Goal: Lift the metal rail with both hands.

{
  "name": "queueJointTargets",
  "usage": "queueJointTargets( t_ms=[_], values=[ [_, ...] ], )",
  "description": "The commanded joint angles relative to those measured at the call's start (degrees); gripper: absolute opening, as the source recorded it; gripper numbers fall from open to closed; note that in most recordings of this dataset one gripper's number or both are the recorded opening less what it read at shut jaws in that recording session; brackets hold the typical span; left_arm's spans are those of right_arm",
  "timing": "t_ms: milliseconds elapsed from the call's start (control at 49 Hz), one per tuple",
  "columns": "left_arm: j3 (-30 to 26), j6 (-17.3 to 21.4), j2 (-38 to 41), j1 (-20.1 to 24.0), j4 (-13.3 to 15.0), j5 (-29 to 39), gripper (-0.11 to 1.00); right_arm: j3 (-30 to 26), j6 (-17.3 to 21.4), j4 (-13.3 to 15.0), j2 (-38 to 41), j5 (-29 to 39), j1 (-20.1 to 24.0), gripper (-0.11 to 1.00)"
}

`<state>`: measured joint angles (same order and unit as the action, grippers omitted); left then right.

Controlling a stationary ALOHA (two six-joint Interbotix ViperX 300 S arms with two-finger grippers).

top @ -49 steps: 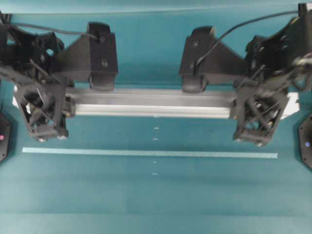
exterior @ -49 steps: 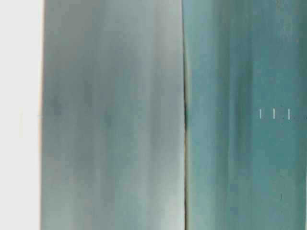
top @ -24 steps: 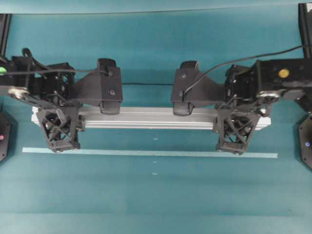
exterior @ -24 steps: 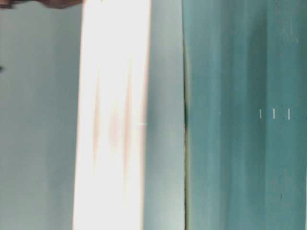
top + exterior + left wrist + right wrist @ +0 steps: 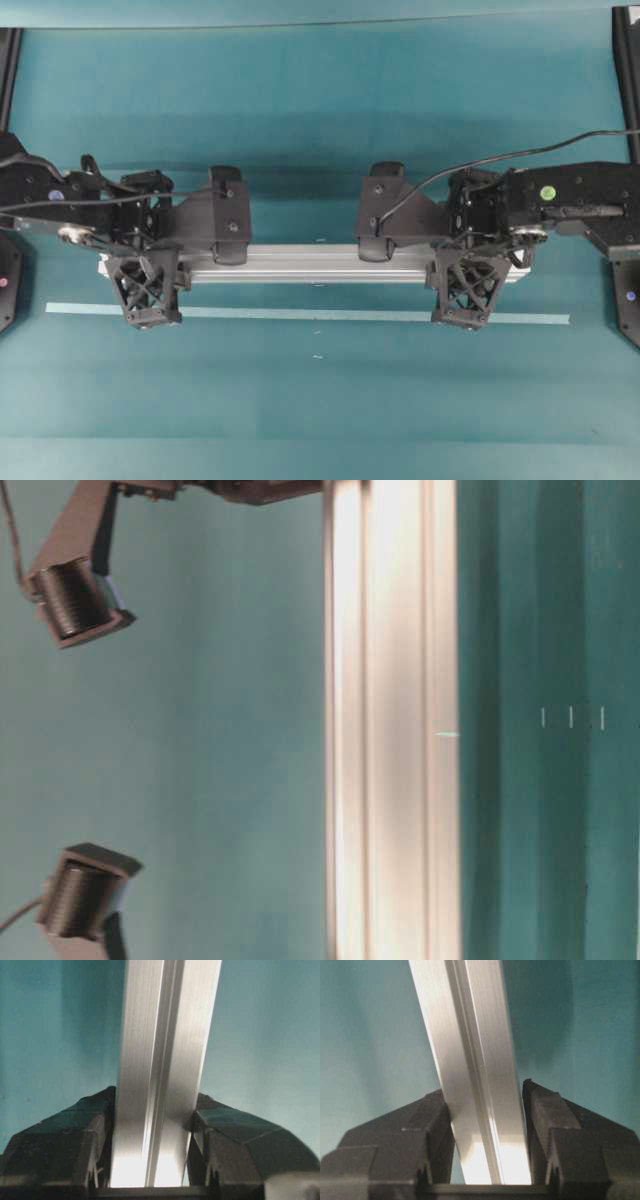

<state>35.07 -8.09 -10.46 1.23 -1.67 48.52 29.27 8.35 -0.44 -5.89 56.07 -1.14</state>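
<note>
- Overhead view: one metal rail (image 5: 305, 265) is held crosswise in the air above a teal table, with one pale tape strip (image 5: 300, 314) parallel to it, just nearer the bottom edge. Two black grippers hold the rail: the left gripper (image 5: 148, 285) near its left end, the right gripper (image 5: 468, 283) near its right end. Two wrist cameras sit above the rail, one on each arm.
- Table-level view: the one rail (image 5: 395, 720) runs top to bottom as a bright grooved bar against teal; two camera lenses show at the left edge. Three small white marks (image 5: 571, 717) line the right side.
- Left wrist view: two black fingers (image 5: 65, 1130) press both flanks of the rail (image 5: 165, 1060), clamped on it.
- Right wrist view: two fingers (image 5: 555, 1120) likewise clamp the rail (image 5: 470, 1050), which runs slightly tilted.
</note>
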Motion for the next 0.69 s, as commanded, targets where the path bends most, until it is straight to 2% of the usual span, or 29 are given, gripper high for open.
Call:
queueJointTargets(
  t_ms=[0, 286, 551, 674],
  values=[
    [0.35, -1.76, 0.0, 0.26, 0.35, -2.02, 0.31, 0.35, 0.7, -0.26, 0.0, -1.67, 0.18, 0.37],
    [2.9, -1.85, 3.34, 0.0, 0.35, -8.0, 0.31, 3.69, 0.79, -0.79, 2.11, -7.03, 1.93, 0.37],
    [3.78, -1.93, 6.68, -1.05, 0.35, -9.32, 0.31, 5.54, 0.7, -1.05, 4.31, -10.81, 2.29, 0.38],
    [4.22, -1.93, 7.91, -2.11, 0.35, -12.74, 0.31, 6.42, 0.7, -1.05, 4.92, -11.95, 2.37, 0.38]
  ],
)
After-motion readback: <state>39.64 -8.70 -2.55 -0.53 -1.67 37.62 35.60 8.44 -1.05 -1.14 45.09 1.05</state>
